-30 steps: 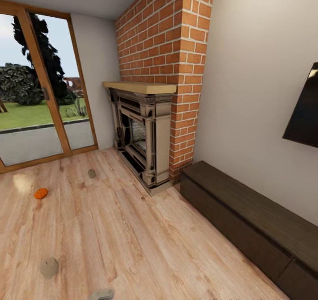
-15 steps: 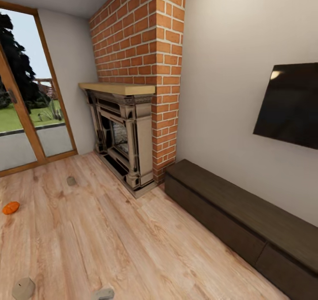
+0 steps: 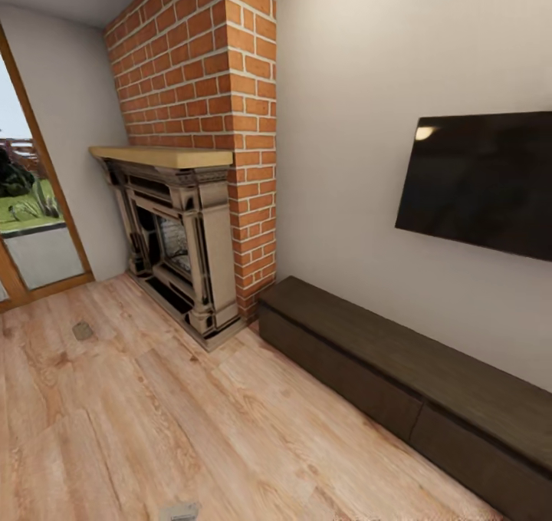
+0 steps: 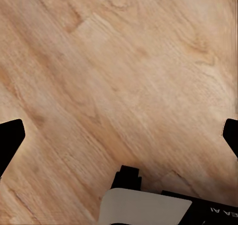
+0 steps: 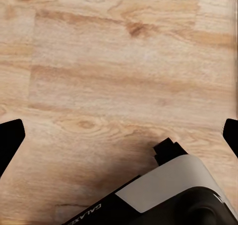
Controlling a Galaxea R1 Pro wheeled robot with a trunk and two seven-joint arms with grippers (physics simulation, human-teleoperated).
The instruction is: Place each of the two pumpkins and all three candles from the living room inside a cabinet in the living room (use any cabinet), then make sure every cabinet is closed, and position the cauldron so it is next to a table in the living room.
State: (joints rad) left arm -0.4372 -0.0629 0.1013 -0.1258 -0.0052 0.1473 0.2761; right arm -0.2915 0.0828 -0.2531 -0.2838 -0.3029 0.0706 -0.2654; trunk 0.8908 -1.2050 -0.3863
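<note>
The cabinet (image 3: 399, 375), a long low dark-brown unit with handle-less fronts, stands shut along the right wall. One grey-brown candle (image 3: 82, 330) lies on the wood floor at the left, in front of the fireplace. The pumpkins, the cauldron and the table are out of view. In the left wrist view my left gripper (image 4: 119, 135) is open over bare floorboards, its black fingertips (image 4: 10, 138) far apart with nothing between them. My right gripper (image 5: 119, 135) is open the same way above the floor, fingertips (image 5: 10, 138) at the picture's edges.
An ornate beige fireplace (image 3: 172, 237) sits under a red brick chimney (image 3: 207, 68) left of the cabinet. A black TV (image 3: 479, 183) hangs on the wall above the cabinet. A glass patio door (image 3: 27, 229) is at the far left. Wood floor (image 3: 192, 429) stretches ahead.
The head camera has turned to the right. The pumpkin and the nearer candle have slid out of the picture at the left, and more of the cabinet and TV shows.
</note>
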